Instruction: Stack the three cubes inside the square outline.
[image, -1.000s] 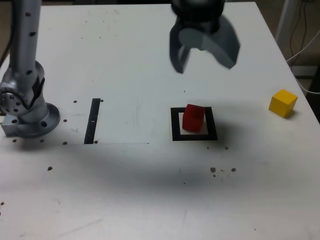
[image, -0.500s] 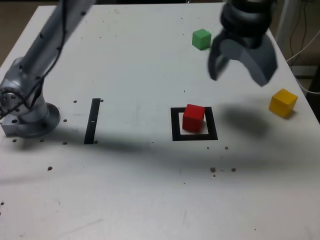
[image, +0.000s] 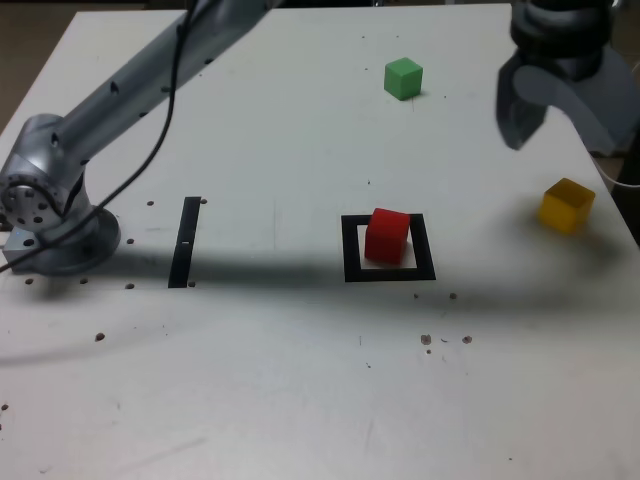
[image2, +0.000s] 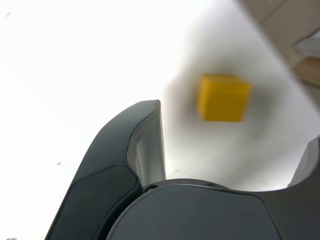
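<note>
The gripper (image: 568, 118) has swung across the table (image: 280, 380) over the last second: it was above the square outline (image: 389, 248), passed toward the exterior view's right, and now hangs high near the table's right edge, at about two o'clock from the outline. The green cube (image: 403, 77), which the arm hid a second ago, is now in plain sight at about twelve o'clock from the outline, well apart from it. The cubes themselves have not shifted.

The claw is spread wide and empty. In the wrist view the yellow cube (image2: 223, 97) sits blurred in the gap between the two fingers (image2: 145, 145), with clear table around it, so nothing is gripped. In the exterior view the yellow cube (image: 565, 206) lies at about three o'clock from the outline, near the table's right edge and just below the gripper.

The red cube (image: 386, 236) rests inside the outline, turned a little against the frame's sides. That reads as the base layer already placed, with two cubes left to bring. The swing toward the right suggests the yellow cube is the next pick; the claw probably needs to come down and settle around it, though the wrist view is too soft to judge how well it is lined up.

No brand, label or writing can be read anywhere. A narrow black strip (image: 185, 241) lies at nine o'clock from the outline, near the arm's base (image: 50, 225).
</note>
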